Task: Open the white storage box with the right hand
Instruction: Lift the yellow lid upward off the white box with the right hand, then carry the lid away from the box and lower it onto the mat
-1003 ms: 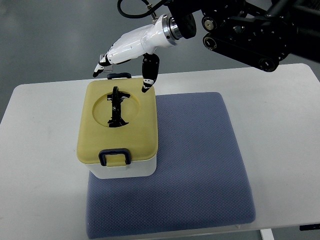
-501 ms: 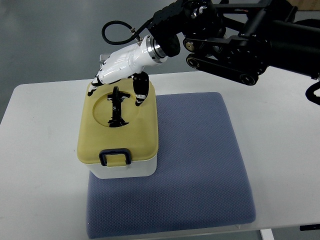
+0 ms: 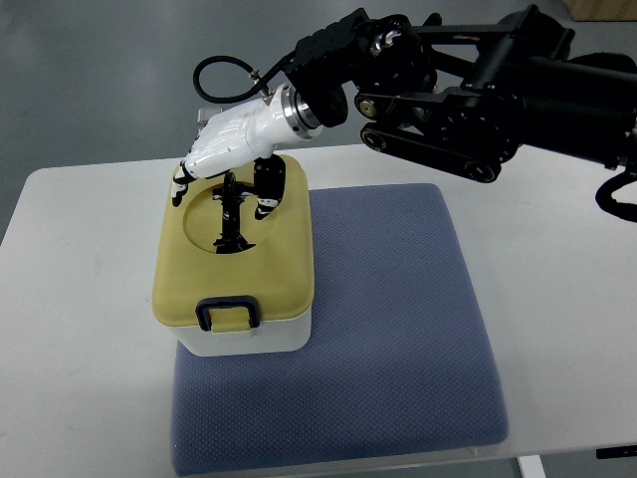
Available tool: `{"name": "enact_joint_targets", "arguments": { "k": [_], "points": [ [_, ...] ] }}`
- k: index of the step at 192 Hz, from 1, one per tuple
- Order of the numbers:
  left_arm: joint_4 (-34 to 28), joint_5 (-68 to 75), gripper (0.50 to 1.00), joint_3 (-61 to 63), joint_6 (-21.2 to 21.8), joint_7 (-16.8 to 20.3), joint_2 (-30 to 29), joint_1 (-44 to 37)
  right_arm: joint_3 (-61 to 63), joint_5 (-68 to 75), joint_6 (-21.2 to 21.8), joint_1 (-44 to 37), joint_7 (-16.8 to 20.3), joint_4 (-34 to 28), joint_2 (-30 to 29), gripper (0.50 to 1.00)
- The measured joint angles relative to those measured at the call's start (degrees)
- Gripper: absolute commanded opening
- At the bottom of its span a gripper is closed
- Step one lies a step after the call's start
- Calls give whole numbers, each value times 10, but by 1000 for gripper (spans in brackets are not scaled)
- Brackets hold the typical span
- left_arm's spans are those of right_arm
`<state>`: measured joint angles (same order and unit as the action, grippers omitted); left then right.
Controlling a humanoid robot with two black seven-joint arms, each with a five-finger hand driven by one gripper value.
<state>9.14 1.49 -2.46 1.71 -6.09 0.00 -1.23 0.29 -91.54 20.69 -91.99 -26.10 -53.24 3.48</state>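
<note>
White worktop (image 3: 90, 329) carries a blue-grey mat (image 3: 398, 339) lying toward the right and near side. The storage box (image 3: 239, 344), white-bodied with a yellow lid (image 3: 274, 279), stands on the mat's far-left corner, overhanging its left edge; lid seated. A dark latch (image 3: 229, 313) sits at the lid's near edge. The black carry handle (image 3: 233, 214) lies in the lid's round recess. The right robot hand (image 3: 224, 169), white, is over the lid's far part, fingers spread either side of the handle's far end, grasping nothing.
</note>
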Motion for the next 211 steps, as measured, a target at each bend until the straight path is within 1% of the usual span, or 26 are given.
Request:
{"name": "enact_joint_targets", "arguments": {
  "k": [1, 3, 4, 10, 19, 22, 38, 43, 54, 64, 68, 74, 75, 77, 115, 159, 182, 211],
  "points": [
    [0, 0, 1000, 0, 0, 0, 0, 0, 0, 0, 0, 0, 0, 0, 0, 723],
    [0, 0, 1000, 0, 0, 0, 0, 0, 0, 0, 0, 0, 0, 0, 0, 723],
    [0, 0, 1000, 0, 0, 0, 0, 0, 0, 0, 0, 0, 0, 0, 0, 713],
    [0, 0, 1000, 0, 0, 0, 0, 0, 0, 0, 0, 0, 0, 0, 0, 693],
    [0, 0, 1000, 0, 0, 0, 0, 0, 0, 0, 0, 0, 0, 1, 0, 674],
    [0, 0, 1000, 0, 0, 0, 0, 0, 0, 0, 0, 0, 0, 1, 0, 654],
    [0, 0, 1000, 0, 0, 0, 0, 0, 0, 0, 0, 0, -1, 1, -1, 637],
    [0, 0, 1000, 0, 0, 0, 0, 0, 0, 0, 0, 0, -1, 1, -1, 615],
    [0, 0, 1000, 0, 0, 0, 0, 0, 0, 0, 0, 0, -1, 1, -1, 588],
    [0, 0, 1000, 0, 0, 0, 0, 0, 0, 0, 0, 0, -1, 1, -1, 539],
    [0, 0, 1000, 0, 0, 0, 0, 0, 0, 0, 0, 0, -1, 1, -1, 535],
    [0, 0, 1000, 0, 0, 0, 0, 0, 0, 0, 0, 0, -1, 1, -1, 513],
    [0, 0, 1000, 0, 0, 0, 0, 0, 0, 0, 0, 1, -1, 1, -1, 503],
    [0, 0, 1000, 0, 0, 0, 0, 0, 0, 0, 0, 1, -1, 1, -1, 500],
    [0, 0, 1000, 0, 0, 0, 0, 0, 2, 1, -1, 0, -4, 1, 0, 500],
    [0, 0, 1000, 0, 0, 0, 0, 0, 9, 1, -2, -9, -31, 1, 5, 500],
    [0, 0, 1000, 0, 0, 0, 0, 0, 17, 2, -12, -26, -45, 1, 10, 500],
    [0, 0, 1000, 0, 0, 0, 0, 0, 30, 4, -15, -48, -54, -2, 37, 500]
  ]
}}
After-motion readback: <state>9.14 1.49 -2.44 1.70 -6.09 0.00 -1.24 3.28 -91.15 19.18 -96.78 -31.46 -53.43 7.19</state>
